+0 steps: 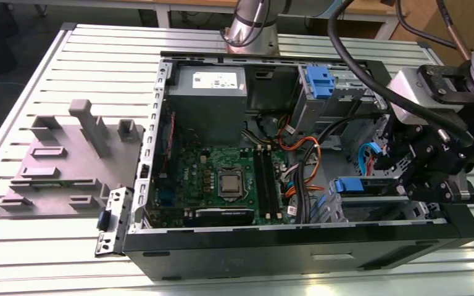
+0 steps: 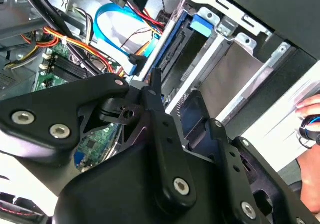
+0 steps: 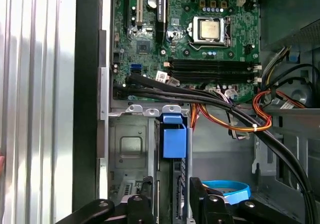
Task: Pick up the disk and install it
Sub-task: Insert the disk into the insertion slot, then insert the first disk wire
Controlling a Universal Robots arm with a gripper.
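Where the open computer case (image 1: 303, 250) lies on its side on the slatted worktop (image 1: 97, 55), the disk (image 1: 360, 185) is seen lodged on edge in the metal drive cage (image 1: 385, 213). This cage is at the case's corner on the exterior view's right, nearest that camera, and the disk's blue tab is turned toward the motherboard (image 1: 220, 176). In the first wrist view the disk (image 3: 174, 136) is shown edge-on. Its blue tab sits just beside the cage's rim, short of the bundle of black and orange cables (image 3: 235, 119) that crosses between it and the memory slots. In the second wrist view the disk (image 2: 176, 46) is seen with a blue rail along its side, slotted between the cage's silver walls. The pincer (image 1: 406, 185) is placed at that same cage, set about the disk's outer edge. Whether it is clamped on the disk or stands free of it cannot be told from the exterior view, nor from the pincer (image 3: 172, 204) as seen in the first wrist view, nor from the pincer (image 2: 177, 99) in the second. A blue flat cable (image 1: 367, 157) is looped inside the case just beside the cage. A grey power-supply box (image 1: 208, 98) is fixed at the case's far corner on the exterior view's left, and a bare blue bracket (image 1: 320, 83) is mounted along the far edge. A grey fixture block (image 1: 64, 160) is set on the worktop toward its edge on the exterior view's left, apart from the case. A person's hand (image 2: 309, 109) is seen beyond the case wall.
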